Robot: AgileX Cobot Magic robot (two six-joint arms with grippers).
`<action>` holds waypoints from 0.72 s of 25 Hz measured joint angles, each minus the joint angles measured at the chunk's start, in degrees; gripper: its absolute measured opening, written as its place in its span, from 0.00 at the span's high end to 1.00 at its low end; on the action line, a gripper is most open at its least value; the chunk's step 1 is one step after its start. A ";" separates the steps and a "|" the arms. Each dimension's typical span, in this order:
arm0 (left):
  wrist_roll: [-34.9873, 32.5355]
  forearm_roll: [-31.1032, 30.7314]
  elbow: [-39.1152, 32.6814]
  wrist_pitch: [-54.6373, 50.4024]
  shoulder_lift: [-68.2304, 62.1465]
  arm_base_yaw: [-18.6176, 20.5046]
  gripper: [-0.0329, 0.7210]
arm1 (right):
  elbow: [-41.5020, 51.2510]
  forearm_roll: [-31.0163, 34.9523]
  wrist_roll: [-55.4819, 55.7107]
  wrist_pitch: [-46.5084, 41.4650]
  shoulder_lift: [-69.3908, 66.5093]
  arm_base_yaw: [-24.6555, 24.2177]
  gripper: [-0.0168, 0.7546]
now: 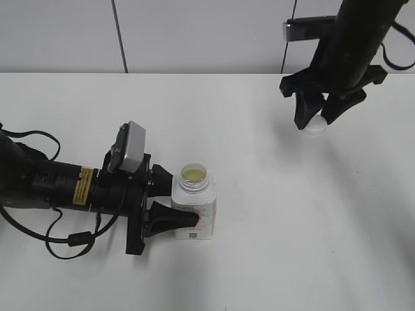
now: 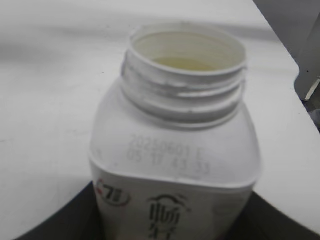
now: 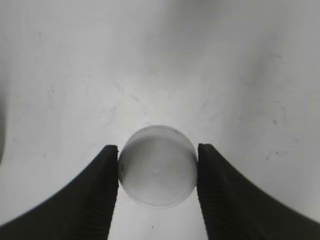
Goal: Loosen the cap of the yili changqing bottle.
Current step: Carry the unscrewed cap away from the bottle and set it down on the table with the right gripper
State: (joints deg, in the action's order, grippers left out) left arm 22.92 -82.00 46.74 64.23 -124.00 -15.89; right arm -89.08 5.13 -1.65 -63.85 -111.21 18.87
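The yili changqing bottle [image 1: 196, 206] stands upright on the white table with its threaded neck open and pale liquid inside. The left wrist view shows it close up [image 2: 175, 145]. My left gripper [image 1: 183, 202] lies low on the table and is shut on the bottle's body, one finger on each side [image 2: 172, 227]. The cap [image 1: 316, 127] is off the bottle, at the far right of the table. My right gripper [image 1: 315, 118] points down and is shut on the cap [image 3: 157, 167], with a finger against each side [image 3: 158, 150], well above the table surface.
The white table [image 1: 259, 214] runs to a grey panelled wall at the back. My left arm and its cables [image 1: 45, 188] lie across the table's left side. A camera unit [image 1: 305, 29] sits on my right arm.
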 joint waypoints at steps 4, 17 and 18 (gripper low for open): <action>0.00 -0.05 0.00 0.00 0.00 0.00 0.47 | 7.70 2.36 0.40 8.70 0.00 -0.17 0.48; 0.00 -0.05 0.00 0.00 0.00 0.00 0.47 | 14.61 2.68 0.67 19.06 -7.16 -0.17 0.48; 0.00 -0.05 0.00 0.05 0.00 0.00 0.47 | 14.61 2.68 0.46 18.83 -7.39 -0.17 0.48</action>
State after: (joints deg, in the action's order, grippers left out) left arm 22.92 -82.04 46.74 64.28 -124.00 -15.89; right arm -74.47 7.81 -1.19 -45.02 -118.59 18.70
